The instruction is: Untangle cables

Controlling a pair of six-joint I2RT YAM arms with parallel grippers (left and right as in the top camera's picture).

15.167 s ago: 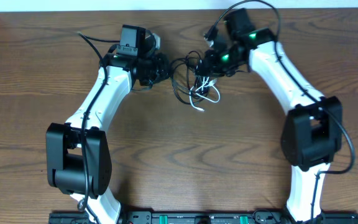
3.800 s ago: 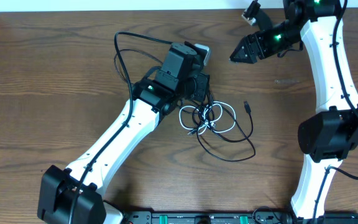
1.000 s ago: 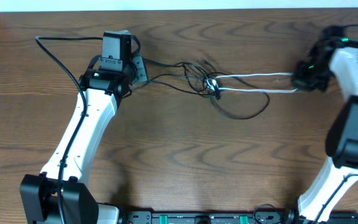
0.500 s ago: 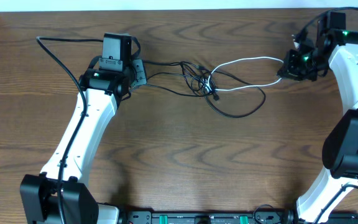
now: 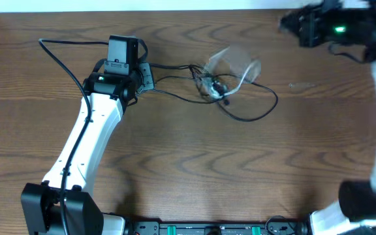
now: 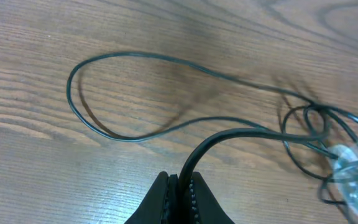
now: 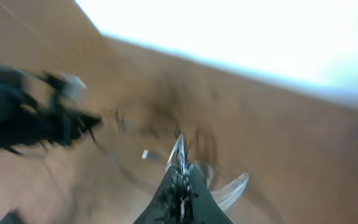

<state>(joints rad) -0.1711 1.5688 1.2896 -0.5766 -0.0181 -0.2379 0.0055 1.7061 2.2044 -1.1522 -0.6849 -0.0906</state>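
1. The left gripper [image 6: 180, 184] has its jaws pressed together on the black cable [image 6: 225, 133], pinching it close to one end at the left of the desk [image 5: 188, 170].
2. From that grip the black cable runs right across the desk into a small knot [image 5: 213, 85] near the middle. Beyond the knot it swings out in a slack loop to the right and comes back.
3. The white cable [image 5: 243, 77] sits at the same knot, smeared by motion into a pale loop just up and right of it, so its exact lie cannot be read.
4. The right gripper [image 7: 179, 171] is high at the far right corner, well apart from the knot, with its jaws pressed together. A pale streak shows at their tips in the blurred wrist view, but I cannot tell whether the white cable is pinched there.
5. Judged from this, the task is partly done: the black cable is drawn out long rather than heaped, but the two cables are not yet separate.
6. Left to do: work the white cable free of the knot and lay each cable apart on the desk.
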